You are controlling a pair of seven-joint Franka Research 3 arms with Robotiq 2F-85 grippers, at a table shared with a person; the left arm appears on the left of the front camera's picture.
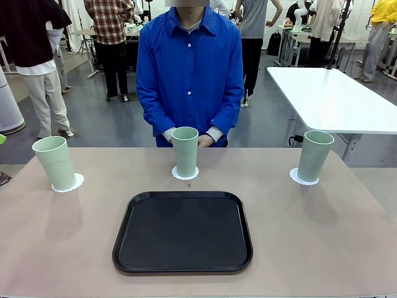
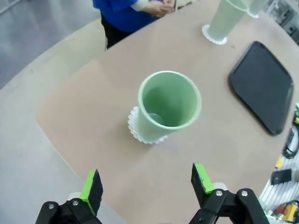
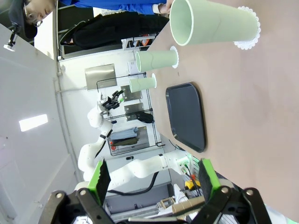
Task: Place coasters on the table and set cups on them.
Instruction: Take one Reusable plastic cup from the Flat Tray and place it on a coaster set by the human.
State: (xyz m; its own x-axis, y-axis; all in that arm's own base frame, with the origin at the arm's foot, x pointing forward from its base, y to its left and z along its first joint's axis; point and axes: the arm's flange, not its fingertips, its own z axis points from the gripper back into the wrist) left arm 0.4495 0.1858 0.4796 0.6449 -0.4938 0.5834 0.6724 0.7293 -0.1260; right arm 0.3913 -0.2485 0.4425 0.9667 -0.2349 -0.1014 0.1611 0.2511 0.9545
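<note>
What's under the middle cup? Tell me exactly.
A white lacy coaster lies under the middle cup; its scalloped edge shows around the base. The coaster's centre is covered by the cup.

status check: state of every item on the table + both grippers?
left cup: upright, on left coaster
middle cup: upright, on middle coaster
right cup: upright, on right coaster
black tray: flat on the table, nothing on it
left gripper: open, holding nothing
right gripper: open, holding nothing
</note>
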